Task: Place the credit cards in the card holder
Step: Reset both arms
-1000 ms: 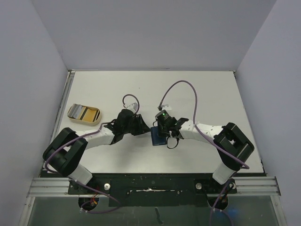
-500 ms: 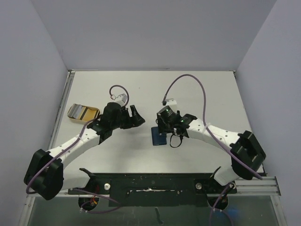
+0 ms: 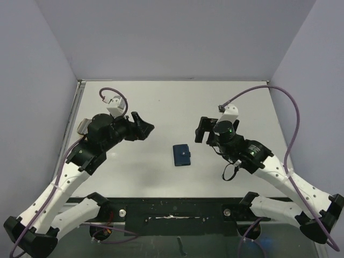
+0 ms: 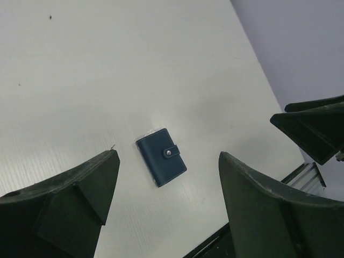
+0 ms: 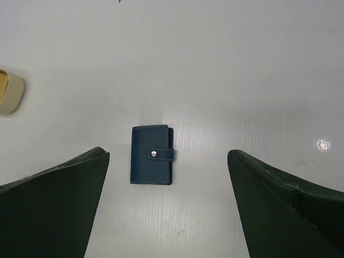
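Note:
The card holder is a dark navy wallet lying folded on the white table, its snap tab fastened. It shows the same way in the left wrist view and in the right wrist view. My left gripper hangs open, up and to the left of the wallet, with nothing between its fingers. Off to the wallet's upper right, my right gripper is also open and empty. No credit cards are in view.
A beige shallow tray sits at the left of the table, mostly hidden behind my left arm in the top view. The right gripper's fingers reach into the left wrist view. Grey walls stand around the table.
Both grippers have opened. Both arms have lifted and drawn back, left arm leftward, right arm rightward. The wallet now lies alone on the table.

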{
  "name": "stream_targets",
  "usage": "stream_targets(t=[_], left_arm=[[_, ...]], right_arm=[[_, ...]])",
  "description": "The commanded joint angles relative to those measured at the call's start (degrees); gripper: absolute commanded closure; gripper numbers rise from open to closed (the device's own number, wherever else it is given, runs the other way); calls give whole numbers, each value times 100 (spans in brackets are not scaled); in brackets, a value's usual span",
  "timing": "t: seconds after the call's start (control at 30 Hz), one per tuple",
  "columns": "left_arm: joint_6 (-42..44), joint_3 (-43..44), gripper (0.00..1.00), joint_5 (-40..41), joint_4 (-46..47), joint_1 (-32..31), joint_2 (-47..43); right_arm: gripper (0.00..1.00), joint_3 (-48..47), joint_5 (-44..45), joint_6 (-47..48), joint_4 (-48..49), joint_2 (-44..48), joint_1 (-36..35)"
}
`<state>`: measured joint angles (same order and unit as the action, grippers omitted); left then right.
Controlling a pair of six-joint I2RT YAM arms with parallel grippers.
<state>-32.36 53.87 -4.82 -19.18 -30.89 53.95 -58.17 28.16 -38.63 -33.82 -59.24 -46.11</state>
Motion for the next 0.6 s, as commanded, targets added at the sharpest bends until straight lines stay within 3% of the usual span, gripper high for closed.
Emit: stream_targets(t=[0.0, 0.2, 0.57], left_arm=[[330, 244, 25, -73, 122, 40, -707], [249, -67, 25, 106, 364, 40, -1227], [83, -355, 25, 291, 428, 40, -1288]], right_arm=[[2, -49, 441, -171, -54, 666, 23], [2, 45, 390, -233, 57, 1186, 20], [2, 342, 174, -372, 217, 1257, 14]])
